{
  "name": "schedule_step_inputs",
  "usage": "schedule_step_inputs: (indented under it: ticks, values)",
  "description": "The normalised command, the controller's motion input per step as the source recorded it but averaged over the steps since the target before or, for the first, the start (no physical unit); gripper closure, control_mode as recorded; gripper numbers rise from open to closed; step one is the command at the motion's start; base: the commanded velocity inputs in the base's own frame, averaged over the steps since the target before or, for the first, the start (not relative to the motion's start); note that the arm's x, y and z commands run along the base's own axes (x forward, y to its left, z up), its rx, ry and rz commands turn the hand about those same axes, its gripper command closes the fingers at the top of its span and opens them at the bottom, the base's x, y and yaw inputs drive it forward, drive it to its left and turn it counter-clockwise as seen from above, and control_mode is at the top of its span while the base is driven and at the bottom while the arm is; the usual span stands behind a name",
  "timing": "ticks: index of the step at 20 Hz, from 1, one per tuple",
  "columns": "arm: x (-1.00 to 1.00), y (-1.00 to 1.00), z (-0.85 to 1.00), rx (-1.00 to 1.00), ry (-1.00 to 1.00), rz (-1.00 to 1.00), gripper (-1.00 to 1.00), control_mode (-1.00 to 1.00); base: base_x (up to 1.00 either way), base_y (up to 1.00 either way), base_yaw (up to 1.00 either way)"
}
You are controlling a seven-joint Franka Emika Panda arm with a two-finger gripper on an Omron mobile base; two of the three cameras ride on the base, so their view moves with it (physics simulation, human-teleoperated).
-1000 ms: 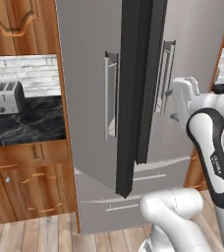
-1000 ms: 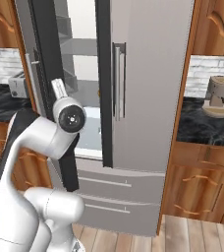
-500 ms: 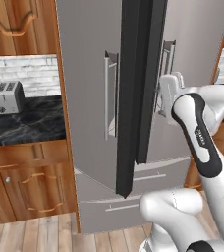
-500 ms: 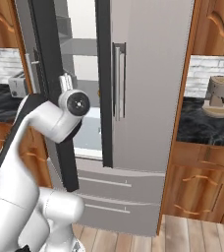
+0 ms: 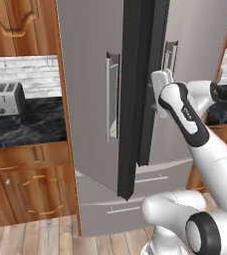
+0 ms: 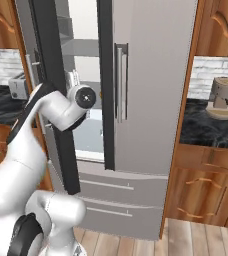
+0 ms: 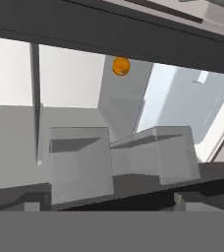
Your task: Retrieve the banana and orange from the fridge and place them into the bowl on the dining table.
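Your gripper (image 7: 112, 199): fingers spread wide, holding nothing | fridge (image 6: 151, 90): left door open | orange (image 7: 121, 66): on shelf inside.

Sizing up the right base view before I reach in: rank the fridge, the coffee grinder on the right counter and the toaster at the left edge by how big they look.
1. fridge, by far the largest.
2. coffee grinder.
3. toaster, smallest as seen, though it is partly hidden behind the open fridge door, so its full size is unsure.
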Motion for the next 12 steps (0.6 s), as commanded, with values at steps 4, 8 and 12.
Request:
schedule_step_inputs:
  ticks: [4,8,12]
  values:
    - [0.76,0.02,0.00,0.00,0.00,0.00,-1.00,-1.00,0.00,0.00,0.00]
    - [0.74,0.10,0.00,0.00,0.00,0.00,-1.00,-1.00,0.00,0.00,0.00]
    - [0.70,0.09,0.00,0.00,0.00,0.00,-1.00,-1.00,0.00,0.00,0.00]
